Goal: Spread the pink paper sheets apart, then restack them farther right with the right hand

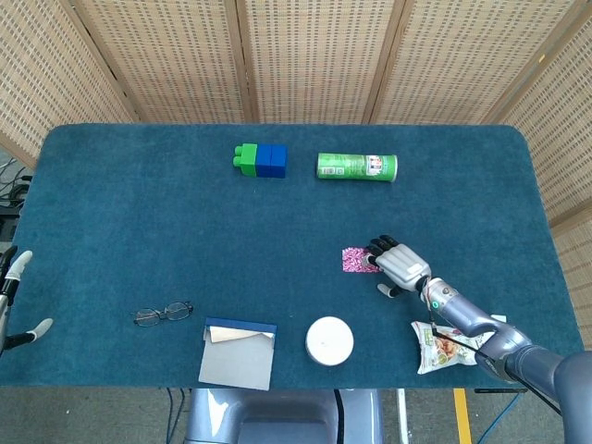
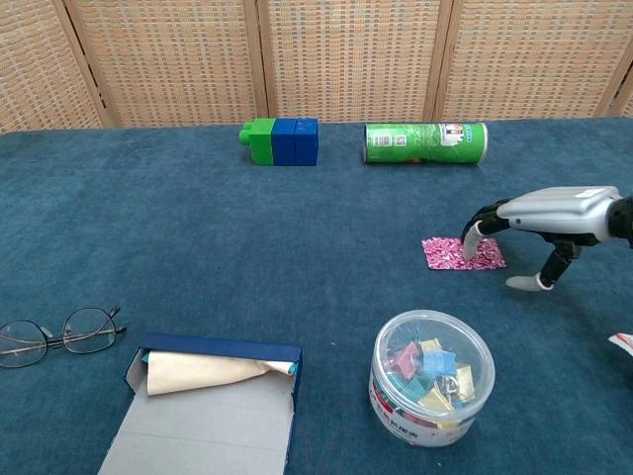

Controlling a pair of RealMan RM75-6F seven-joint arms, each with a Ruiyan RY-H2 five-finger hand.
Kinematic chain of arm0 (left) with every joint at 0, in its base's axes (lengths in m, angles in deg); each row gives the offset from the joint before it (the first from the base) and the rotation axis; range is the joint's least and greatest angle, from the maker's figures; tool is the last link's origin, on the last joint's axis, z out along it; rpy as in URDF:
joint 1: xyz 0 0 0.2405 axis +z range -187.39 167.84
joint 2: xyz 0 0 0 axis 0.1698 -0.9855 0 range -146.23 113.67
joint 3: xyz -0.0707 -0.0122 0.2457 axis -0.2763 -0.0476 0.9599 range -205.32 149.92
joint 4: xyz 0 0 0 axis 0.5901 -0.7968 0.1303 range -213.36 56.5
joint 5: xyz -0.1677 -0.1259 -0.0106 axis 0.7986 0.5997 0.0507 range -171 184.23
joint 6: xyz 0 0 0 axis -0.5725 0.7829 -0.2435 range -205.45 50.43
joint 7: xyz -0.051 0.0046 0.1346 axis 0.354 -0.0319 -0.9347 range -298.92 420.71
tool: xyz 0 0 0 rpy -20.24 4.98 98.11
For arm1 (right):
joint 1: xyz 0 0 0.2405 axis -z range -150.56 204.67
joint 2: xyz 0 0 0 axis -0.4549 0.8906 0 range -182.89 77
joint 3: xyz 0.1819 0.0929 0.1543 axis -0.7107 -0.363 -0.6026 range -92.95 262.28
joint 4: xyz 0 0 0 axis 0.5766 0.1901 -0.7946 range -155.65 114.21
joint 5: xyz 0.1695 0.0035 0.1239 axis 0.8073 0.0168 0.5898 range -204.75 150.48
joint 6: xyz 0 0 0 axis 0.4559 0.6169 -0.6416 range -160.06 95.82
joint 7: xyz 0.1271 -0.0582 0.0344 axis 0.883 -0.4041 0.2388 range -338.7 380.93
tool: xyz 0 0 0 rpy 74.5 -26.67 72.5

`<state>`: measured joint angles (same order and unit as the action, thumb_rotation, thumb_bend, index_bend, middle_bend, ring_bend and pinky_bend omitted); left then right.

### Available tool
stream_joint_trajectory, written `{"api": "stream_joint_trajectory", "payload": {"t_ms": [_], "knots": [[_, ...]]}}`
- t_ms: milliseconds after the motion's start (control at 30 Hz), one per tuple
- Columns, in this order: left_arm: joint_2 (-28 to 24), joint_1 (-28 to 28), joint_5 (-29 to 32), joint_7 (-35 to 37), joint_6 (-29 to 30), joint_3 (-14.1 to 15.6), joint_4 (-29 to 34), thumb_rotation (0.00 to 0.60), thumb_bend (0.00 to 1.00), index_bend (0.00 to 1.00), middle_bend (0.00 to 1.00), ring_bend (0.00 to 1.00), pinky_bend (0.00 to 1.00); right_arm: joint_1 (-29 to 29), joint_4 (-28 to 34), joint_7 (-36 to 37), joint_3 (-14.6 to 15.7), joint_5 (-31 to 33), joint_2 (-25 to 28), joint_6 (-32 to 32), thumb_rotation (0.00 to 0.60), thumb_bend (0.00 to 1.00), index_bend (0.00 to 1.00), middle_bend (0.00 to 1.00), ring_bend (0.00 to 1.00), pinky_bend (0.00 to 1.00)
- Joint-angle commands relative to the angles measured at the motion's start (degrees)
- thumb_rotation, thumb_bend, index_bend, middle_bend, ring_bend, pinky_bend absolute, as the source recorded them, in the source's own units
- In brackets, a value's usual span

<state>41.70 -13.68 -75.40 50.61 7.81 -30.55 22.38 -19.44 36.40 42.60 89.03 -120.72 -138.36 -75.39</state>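
Note:
The pink patterned paper sheets (image 1: 353,260) (image 2: 455,253) lie as a small stack on the blue cloth, right of centre. My right hand (image 1: 400,263) (image 2: 547,211) hovers palm-down over their right edge. Its fingertips (image 2: 472,240) press on the top sheet, while the thumb touches the cloth apart from the paper; nothing is grasped. My left hand (image 1: 9,282) shows only at the far left edge of the head view, off the table, with its fingers apart and nothing in it.
A clear tub of binder clips (image 2: 431,377) stands just in front of the paper. A snack packet (image 1: 442,346) lies under the right forearm. At the back lie a green can (image 2: 425,142) and green-blue blocks (image 2: 282,141). Glasses (image 2: 54,332) and an open blue box (image 2: 210,401) sit front left.

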Motion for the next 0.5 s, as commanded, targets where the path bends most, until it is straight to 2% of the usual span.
{"api": "stream_joint_trajectory", "payload": {"t_ms": [33, 500], "knots": [[0.03, -0.10, -0.06, -0.29, -0.04, -0.05, 0.14, 0.559, 0.11, 0.02, 0.00, 0.00, 0.00, 0.61, -0.29, -0.15, 0.60, 0.30, 0.49, -0.04, 0.600, 0.45, 0.24, 0.16, 0.00, 0.00], [0.01, -0.34, -0.52, -1.54, 0.02, -0.01, 1.20, 0.560, 0.11, 0.02, 0.00, 0.00, 0.00, 4.02, -1.95, -0.01, 2.55, 1.87, 2.49, -0.83, 0.600, 0.47, 0.24, 0.16, 0.00, 0.00]]}}
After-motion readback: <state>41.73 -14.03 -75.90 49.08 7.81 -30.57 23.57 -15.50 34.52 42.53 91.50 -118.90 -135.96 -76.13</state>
